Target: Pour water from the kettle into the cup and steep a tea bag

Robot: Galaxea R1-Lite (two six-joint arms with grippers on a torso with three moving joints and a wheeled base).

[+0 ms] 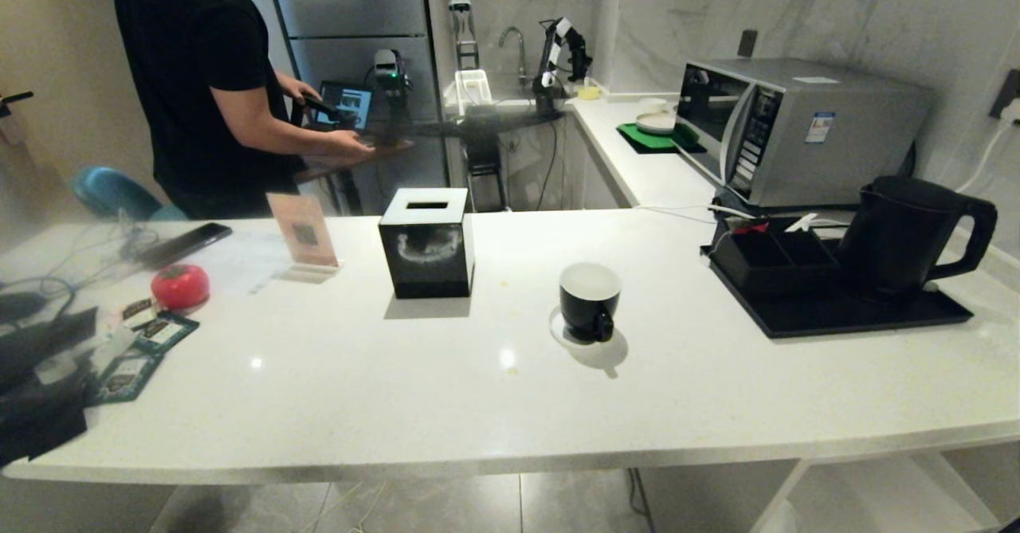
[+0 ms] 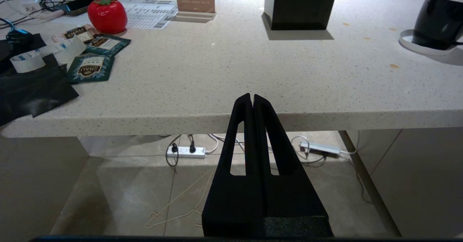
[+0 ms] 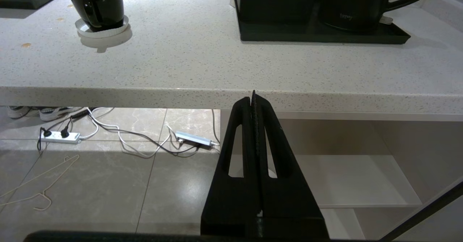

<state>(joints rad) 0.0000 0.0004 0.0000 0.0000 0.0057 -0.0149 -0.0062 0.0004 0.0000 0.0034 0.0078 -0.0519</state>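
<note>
The cup (image 1: 590, 300) sits mid-surface (image 1: 494, 374) on a white coaster; the kettle (image 1: 908, 234) stands far right on a black tray (image 1: 845, 314). Both the left gripper (image 2: 252, 98) and right gripper (image 3: 253, 96) hang below the near edge, jaws pressed together, empty.

On the surface (image 1: 717, 389) stand one kettle (image 1: 904, 230), one cup (image 1: 588, 300) on one white coaster (image 1: 558, 332), one black tray (image 1: 837, 314), one black cube tissue box (image 1: 426, 242), one red tomato-shaped object (image 1: 180, 286), one card stand (image 1: 303, 230), one phone (image 1: 185, 244), and two green tea sachets (image 2: 88, 66) and one brown one near the left edge. One microwave (image 1: 797, 131) sits toward the far right corner.
</note>
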